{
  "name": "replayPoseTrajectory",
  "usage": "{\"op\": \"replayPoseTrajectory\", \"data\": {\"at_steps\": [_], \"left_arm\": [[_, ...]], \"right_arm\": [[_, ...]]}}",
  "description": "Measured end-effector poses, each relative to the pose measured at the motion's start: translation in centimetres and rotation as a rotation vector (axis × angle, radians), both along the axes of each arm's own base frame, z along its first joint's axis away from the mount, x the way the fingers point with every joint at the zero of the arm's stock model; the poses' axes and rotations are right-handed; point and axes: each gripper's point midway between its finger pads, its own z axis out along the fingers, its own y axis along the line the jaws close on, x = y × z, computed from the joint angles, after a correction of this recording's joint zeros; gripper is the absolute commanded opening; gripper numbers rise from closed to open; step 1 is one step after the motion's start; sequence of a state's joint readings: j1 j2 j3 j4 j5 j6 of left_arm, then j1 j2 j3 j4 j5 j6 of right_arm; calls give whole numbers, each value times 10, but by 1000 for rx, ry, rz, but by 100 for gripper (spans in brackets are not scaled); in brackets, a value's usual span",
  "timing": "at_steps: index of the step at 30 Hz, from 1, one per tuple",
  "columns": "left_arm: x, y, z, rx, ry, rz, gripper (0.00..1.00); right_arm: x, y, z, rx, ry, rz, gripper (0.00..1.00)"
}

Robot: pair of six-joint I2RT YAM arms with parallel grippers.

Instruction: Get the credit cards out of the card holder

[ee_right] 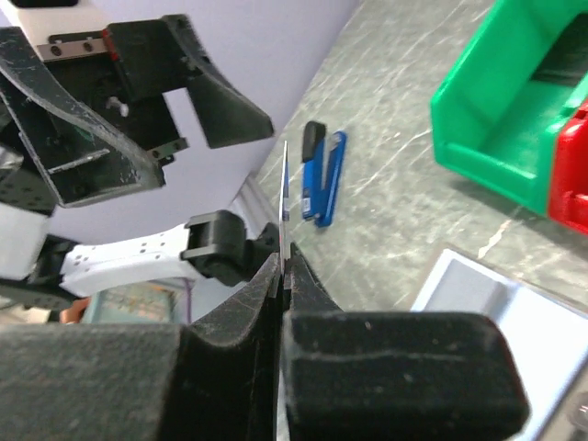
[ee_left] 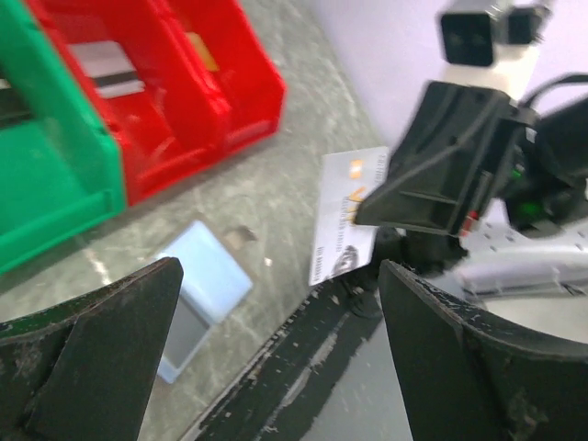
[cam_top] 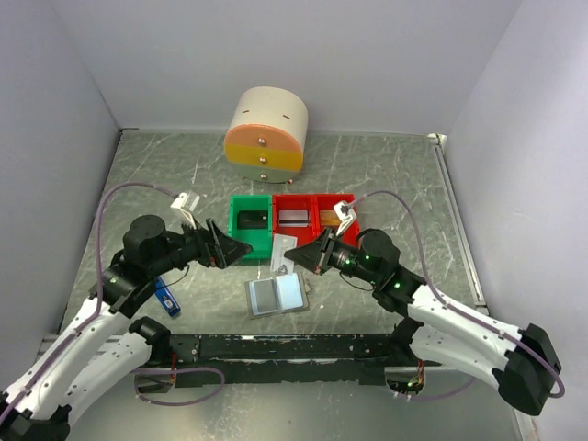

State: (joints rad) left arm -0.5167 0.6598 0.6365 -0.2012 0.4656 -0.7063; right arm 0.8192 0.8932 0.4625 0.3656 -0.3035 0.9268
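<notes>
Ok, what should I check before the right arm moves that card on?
1. Right gripper shut on the silver credit card, card upright: ok.
2. Left gripper open, apart from that card: ok.
3. Card holder lying open on the table, nothing touching it: ok.
4. More cards in the holder: cannot tell.
5. Room in the red bin beside the striped card lying in it: ok.

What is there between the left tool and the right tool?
A pale card, pinched by the shut right tool, sticks toward the open left tool; the left wrist view shows it.
</notes>
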Motion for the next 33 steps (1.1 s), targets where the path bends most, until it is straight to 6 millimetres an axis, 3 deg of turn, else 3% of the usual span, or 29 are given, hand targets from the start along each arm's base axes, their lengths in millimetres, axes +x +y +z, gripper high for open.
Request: {"op": "replayPoseTrajectory", "data": {"at_steps": [10, 18, 22, 25, 30, 33], "left_arm": [[21, 63, 17, 217, -133, 312, 99], [26, 90, 24, 327, -248, 401, 100], [36, 99, 15, 402, -251, 443, 100], [48, 101, -3, 478, -211, 459, 99], [61, 102, -30, 576, -152, 454, 100], [62, 106, -40, 606, -141, 461, 100]], "right_arm": [[15, -28, 1, -169, -111, -137, 0], [3, -16, 1, -379, -295, -133, 0], [-1, -8, -17, -545, -399, -135, 0], [7, -11, -35, -682, -465, -155, 0], [33, -24, -53, -854, -513, -206, 0], [65, -39, -56, -898, -465, -239, 0]]}}
